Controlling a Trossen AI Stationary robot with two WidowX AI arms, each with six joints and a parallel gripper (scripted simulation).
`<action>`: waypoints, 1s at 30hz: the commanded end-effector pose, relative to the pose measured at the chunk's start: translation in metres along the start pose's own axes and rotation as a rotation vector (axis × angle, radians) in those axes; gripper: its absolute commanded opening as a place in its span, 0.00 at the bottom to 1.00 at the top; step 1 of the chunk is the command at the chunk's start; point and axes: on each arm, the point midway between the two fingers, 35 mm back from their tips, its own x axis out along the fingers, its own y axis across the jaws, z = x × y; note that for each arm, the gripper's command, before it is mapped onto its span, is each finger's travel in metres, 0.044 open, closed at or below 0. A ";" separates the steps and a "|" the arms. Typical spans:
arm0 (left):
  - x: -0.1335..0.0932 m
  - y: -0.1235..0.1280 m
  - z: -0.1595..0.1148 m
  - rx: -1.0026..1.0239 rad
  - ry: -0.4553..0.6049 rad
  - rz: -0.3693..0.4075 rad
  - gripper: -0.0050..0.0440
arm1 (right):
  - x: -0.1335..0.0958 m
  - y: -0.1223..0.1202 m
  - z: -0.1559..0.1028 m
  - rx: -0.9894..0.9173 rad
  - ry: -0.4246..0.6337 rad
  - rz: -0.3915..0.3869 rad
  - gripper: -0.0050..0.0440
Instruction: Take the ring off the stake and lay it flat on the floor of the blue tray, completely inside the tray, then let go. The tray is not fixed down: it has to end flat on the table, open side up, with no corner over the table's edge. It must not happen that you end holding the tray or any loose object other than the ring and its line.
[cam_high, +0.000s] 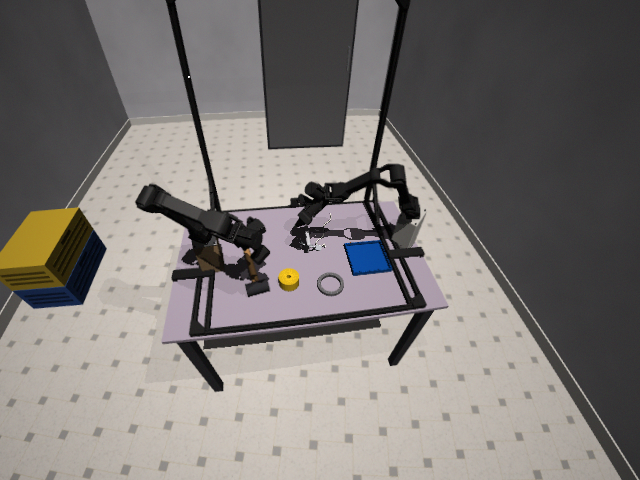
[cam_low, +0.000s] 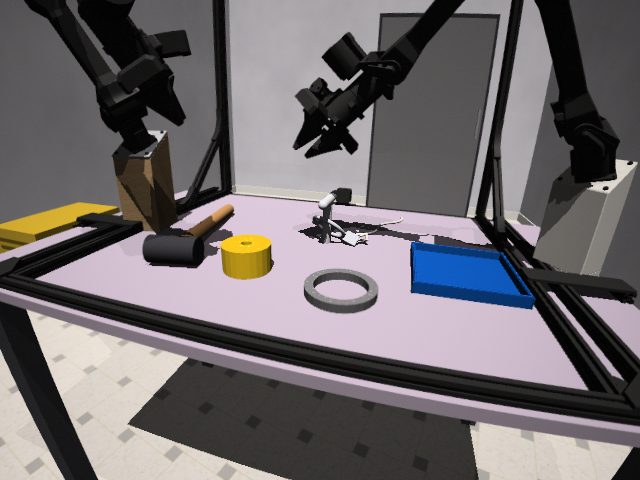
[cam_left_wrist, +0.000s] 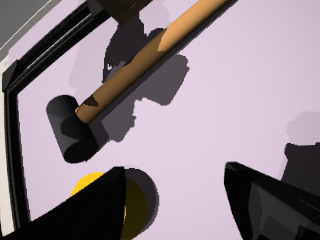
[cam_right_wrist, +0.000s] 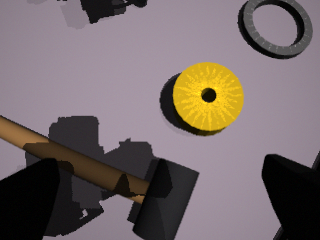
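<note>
1. One table (cam_high: 305, 304) (cam_low: 258, 304) (cam_left_wrist: 225, 90) (cam_right_wrist: 125, 55) carries everything below; directions follow the top view.
2. Left arm (cam_high: 297, 225) (cam_low: 300, 152) (cam_left_wrist: 175, 167): jaws partly spread, nothing between them, above the table.
3. Right arm (cam_high: 245, 262) (cam_low: 165, 121) (cam_right_wrist: 162, 160): jaws wide apart, empty.
4. Blue tray (cam_high: 367, 257) (cam_low: 470, 271): flat, open side up.
5. Mallet (cam_high: 256, 286) (cam_low: 173, 250) (cam_left_wrist: 72, 129) (cam_right_wrist: 166, 200): nine o'clock of the yellow cylinder.
6. Grey ring (cam_high: 330, 293) (cam_low: 341, 307) (cam_right_wrist: 282, 51): flat on the table, outside the tray, at its eight o'clock.
7. Yellow cylinder (cam_high: 288, 283) (cam_low: 246, 263) (cam_left_wrist: 135, 210) (cam_right_wrist: 222, 107): nine o'clock of the ring.
</note>
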 end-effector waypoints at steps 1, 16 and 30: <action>0.000 -0.024 -0.018 -0.118 0.034 -0.052 0.51 | -0.032 -0.011 0.007 0.197 -0.029 -0.109 0.92; -0.008 -0.076 -0.064 -0.450 0.158 -0.136 0.51 | -0.115 -0.015 0.013 0.748 -0.258 -0.300 0.92; -0.015 -0.097 -0.086 -0.596 0.226 -0.157 0.51 | -0.153 -0.008 0.011 1.052 -0.415 -0.335 0.92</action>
